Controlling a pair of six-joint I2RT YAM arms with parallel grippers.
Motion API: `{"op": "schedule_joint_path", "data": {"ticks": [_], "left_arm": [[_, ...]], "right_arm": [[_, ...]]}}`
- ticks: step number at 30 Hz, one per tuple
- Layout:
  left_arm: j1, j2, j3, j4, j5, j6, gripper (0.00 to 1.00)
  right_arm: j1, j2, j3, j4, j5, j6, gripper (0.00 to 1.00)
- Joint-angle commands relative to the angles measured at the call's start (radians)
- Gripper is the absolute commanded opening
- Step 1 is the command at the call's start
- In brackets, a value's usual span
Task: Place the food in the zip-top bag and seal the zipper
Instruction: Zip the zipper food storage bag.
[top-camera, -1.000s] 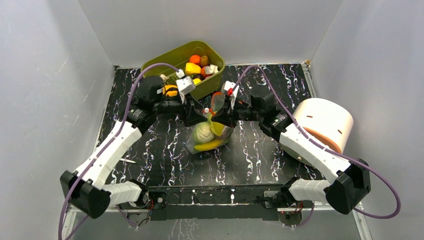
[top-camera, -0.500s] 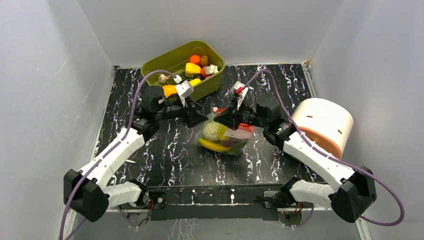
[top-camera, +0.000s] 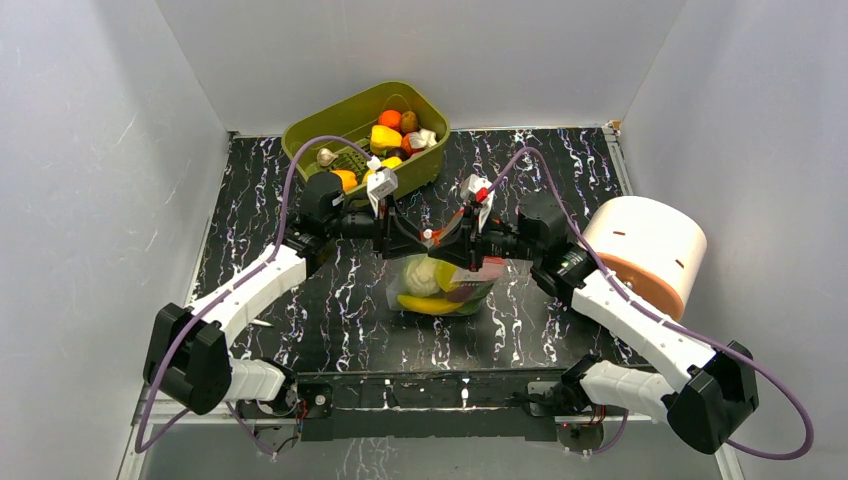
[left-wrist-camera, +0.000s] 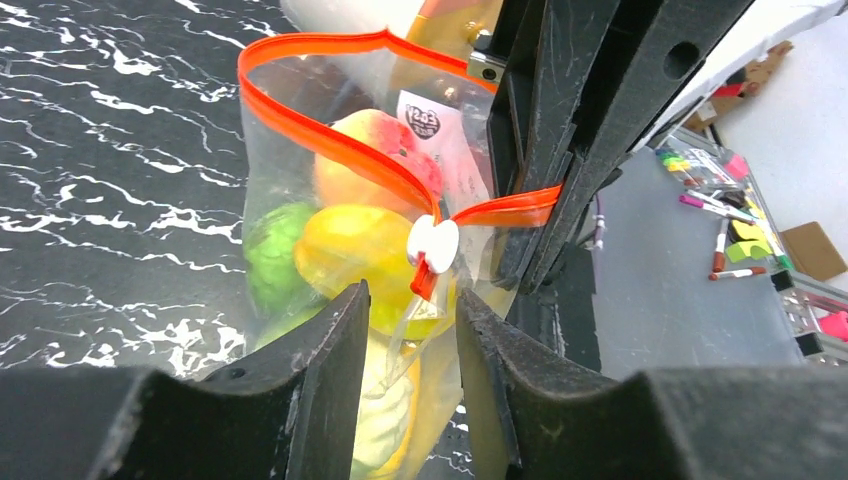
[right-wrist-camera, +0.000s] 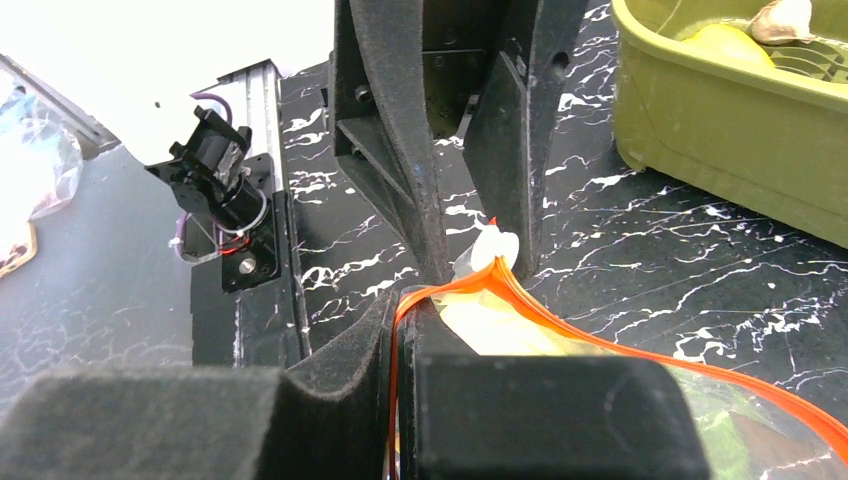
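The clear zip-top bag (top-camera: 445, 288) lies mid-table with food inside: a pale cabbage (top-camera: 422, 275) and a yellow banana (top-camera: 425, 303). In the left wrist view a red-orange fruit (left-wrist-camera: 375, 150), a yellow piece (left-wrist-camera: 350, 245) and a green piece (left-wrist-camera: 270, 255) show through the plastic. The orange zipper (left-wrist-camera: 330, 145) gapes in a loop. My right gripper (right-wrist-camera: 400, 300) is shut on the zipper (right-wrist-camera: 560, 320) near its end. My left gripper (left-wrist-camera: 412, 300) is open, with its jaws either side of a clear plastic fold just below the white slider (left-wrist-camera: 432, 245).
An olive-green tub (top-camera: 300, 135) at the back holds more food, such as a yellow pepper (top-camera: 385, 137) and an orange (top-camera: 390, 118). A white and orange cylinder (top-camera: 645, 245) lies at the right. Grey walls close in the black marbled table (top-camera: 260, 200).
My left gripper has moved down a little at the bag's mouth, and its jaws have narrowed. The right gripper stays shut on the strip. The bag has shifted slightly right.
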Motion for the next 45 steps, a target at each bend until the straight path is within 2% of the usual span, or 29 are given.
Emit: {"op": "schedule_joint_path", "data": {"ticks": [1, 5, 6, 8, 9, 14, 20, 23, 26, 31, 38, 42, 45], "left_arm": [[-0.001, 0.009, -0.036, 0.235, 0.103, -0.145, 0.35], [-0.002, 0.046, -0.038, 0.324, 0.142, -0.227, 0.32], [-0.002, 0.048, -0.033, 0.327, 0.148, -0.234, 0.29], [-0.001, 0.048, -0.027, 0.321, 0.157, -0.242, 0.07], [0.0, 0.048, -0.03, 0.314, 0.159, -0.238, 0.0], [-0.002, -0.004, -0.055, 0.248, 0.136, -0.167, 0.0], [-0.002, -0.017, -0.058, 0.326, 0.15, -0.201, 0.0], [-0.002, -0.019, -0.04, 0.29, 0.144, -0.174, 0.0], [0.0, -0.027, -0.028, 0.248, 0.139, -0.146, 0.0], [-0.001, -0.045, -0.004, 0.193, 0.143, -0.108, 0.0], [-0.002, -0.063, 0.022, 0.08, 0.143, -0.023, 0.0], [-0.002, -0.065, 0.013, 0.099, 0.146, -0.024, 0.0], [-0.002, -0.064, 0.014, 0.104, 0.155, -0.022, 0.0]], "right_arm": [[0.003, -0.033, 0.003, 0.08, -0.069, -0.02, 0.0], [0.002, -0.023, -0.001, 0.073, -0.091, -0.016, 0.0], [0.002, -0.018, 0.004, 0.065, -0.096, -0.02, 0.0], [0.002, -0.01, 0.019, 0.039, -0.098, -0.036, 0.0], [0.003, -0.007, 0.026, 0.028, -0.093, -0.042, 0.0], [0.002, -0.009, 0.067, -0.087, -0.027, -0.088, 0.01], [0.003, -0.024, 0.198, -0.358, 0.09, -0.178, 0.25], [0.002, -0.048, 0.242, -0.405, 0.127, -0.196, 0.35], [0.003, -0.067, 0.26, -0.395, 0.132, -0.233, 0.39], [0.003, -0.039, 0.294, -0.361, 0.114, -0.321, 0.4], [0.002, 0.009, 0.297, -0.301, 0.029, -0.341, 0.33], [0.002, 0.044, 0.302, -0.305, -0.027, -0.348, 0.36], [0.002, 0.075, 0.317, -0.312, -0.051, -0.354, 0.34]]}}
